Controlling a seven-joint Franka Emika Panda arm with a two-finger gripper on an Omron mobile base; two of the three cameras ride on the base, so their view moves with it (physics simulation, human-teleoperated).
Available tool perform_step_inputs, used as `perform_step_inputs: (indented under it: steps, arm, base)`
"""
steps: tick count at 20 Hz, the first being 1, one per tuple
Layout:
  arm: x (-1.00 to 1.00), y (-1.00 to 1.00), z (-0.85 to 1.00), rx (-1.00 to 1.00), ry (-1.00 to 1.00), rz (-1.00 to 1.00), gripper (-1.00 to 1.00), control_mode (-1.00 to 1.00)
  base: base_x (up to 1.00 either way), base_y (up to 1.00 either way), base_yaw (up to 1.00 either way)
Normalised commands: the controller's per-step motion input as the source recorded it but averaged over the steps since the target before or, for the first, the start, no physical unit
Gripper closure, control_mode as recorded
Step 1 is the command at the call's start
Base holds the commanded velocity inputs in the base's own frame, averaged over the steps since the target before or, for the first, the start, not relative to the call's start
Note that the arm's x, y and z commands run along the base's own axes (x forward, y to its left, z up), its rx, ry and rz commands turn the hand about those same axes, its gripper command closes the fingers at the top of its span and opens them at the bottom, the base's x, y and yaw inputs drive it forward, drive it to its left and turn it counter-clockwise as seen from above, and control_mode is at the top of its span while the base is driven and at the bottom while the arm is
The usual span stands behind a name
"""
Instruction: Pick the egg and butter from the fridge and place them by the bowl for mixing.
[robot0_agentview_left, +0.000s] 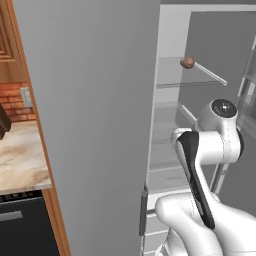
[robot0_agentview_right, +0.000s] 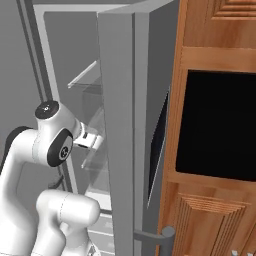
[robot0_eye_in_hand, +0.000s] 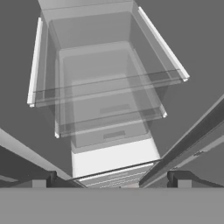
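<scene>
One egg (robot0_agentview_left: 187, 62), small and brown, rests at the back of an upper glass shelf (robot0_agentview_left: 192, 80) inside the open fridge (robot0_agentview_left: 170, 30), above the arm's raised joint and well apart from the gripper. Touching the egg on its right is one thin pale side rail of the shelf (robot0_agentview_left: 210, 73), which slants along the shelf toward the right; its colour reads as near white in the left base view.

The gripper (robot0_eye_in_hand: 114, 181) points into the fridge interior, below the level of the egg's shelf. In the hand view its two dark fingertips (robot0_eye_in_hand: 43, 180) stand far apart at the bottom of the picture, with nothing between them; the jaws are fully spread and hold no object. Ahead of the fingertips lie two clear glass shelves (robot0_eye_in_hand: 109, 85) stacked one behind the other, each edged with white rails, and beyond them one white drawer front (robot0_eye_in_hand: 113, 157).

The arm (robot0_agentview_left: 207, 150) is folded: the upper link rises from the base, bends at a round dark-capped joint (robot0_agentview_right: 49, 110), and the forearm reaches forward past the edge of the grey fridge door (robot0_agentview_right: 122, 130). To the arm's right stand wooden cabinets (robot0_agentview_right: 215, 45) with one black oven window (robot0_agentview_right: 217, 125); to its left, one marble counter (robot0_agentview_left: 20, 155) and brick wall (robot0_agentview_left: 12, 102).
</scene>
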Motion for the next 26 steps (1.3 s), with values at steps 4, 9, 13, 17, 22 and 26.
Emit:
perform_step_inputs:
  steps: [4,9,13,17,22,26]
  arm:
    - [0.0,0.0,0.0,0.0,0.0,0.0,-1.0,1.0]
    - [0.0,0.0,0.0,0.0,0.0,0.0,-1.0,1.0]
    - [0.0,0.0,0.0,0.0,0.0,0.0,-1.0,1.0]
    - [0.0,0.0,0.0,0.0,0.0,0.0,-1.0,1.0]
    - [0.0,0.0,0.0,0.0,0.0,0.0,-1.0,1.0]
    - [0.0,0.0,0.0,0.0,0.0,0.0,-1.0,1.0]
  base:
    - [0.35,0.0,0.02]
    - [0.31,0.0,0.01]
    - [0.04,0.0,0.0]
    - [0.0,0.0,0.0]
    - [0.0,0.0,0.0]
    - [0.0,0.0,0.0]
